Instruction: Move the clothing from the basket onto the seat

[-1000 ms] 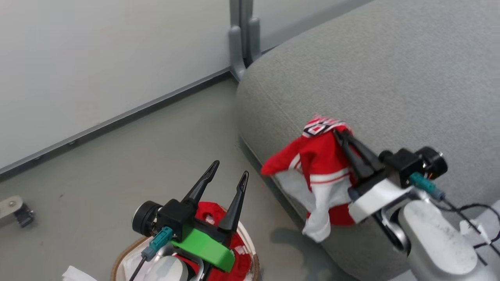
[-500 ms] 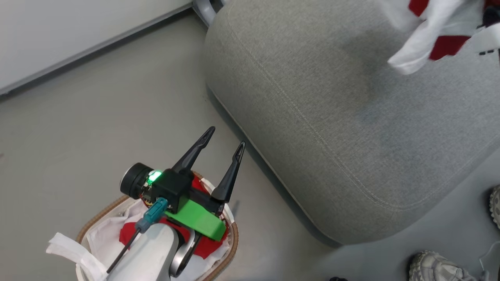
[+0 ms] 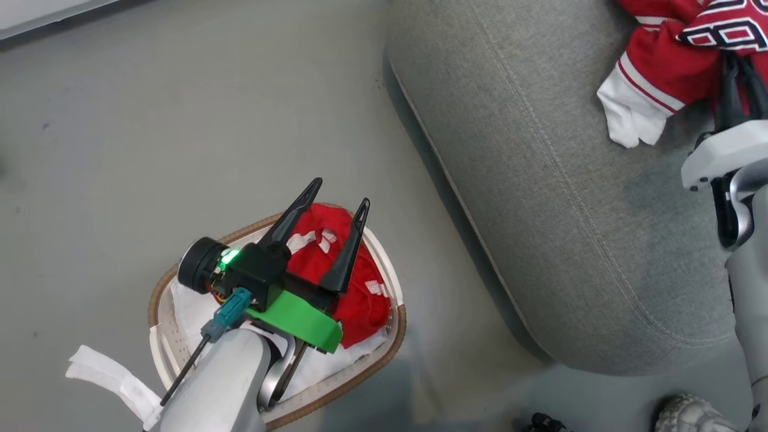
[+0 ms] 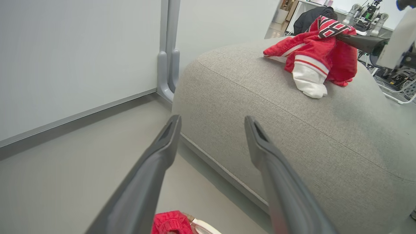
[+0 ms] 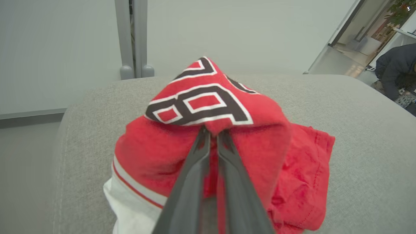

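The red jersey (image 5: 208,107) is lying bunched on the grey seat (image 3: 540,210), being released by the narrow right tool (image 5: 213,131), while a second red garment (image 3: 360,306) is waiting in the basket (image 3: 399,318) directly beneath the wide-open left tool (image 3: 339,192), the nearer arm.

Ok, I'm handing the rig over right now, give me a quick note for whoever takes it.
Grippers: the left gripper is open and empty, above the basket, over the red garment lying in it. The right gripper is starting to open on a fold of the jersey, which rests on the seat.
Done: jersey is on the seat, not yet released.
Left: release it, then move the red garment to the seat.
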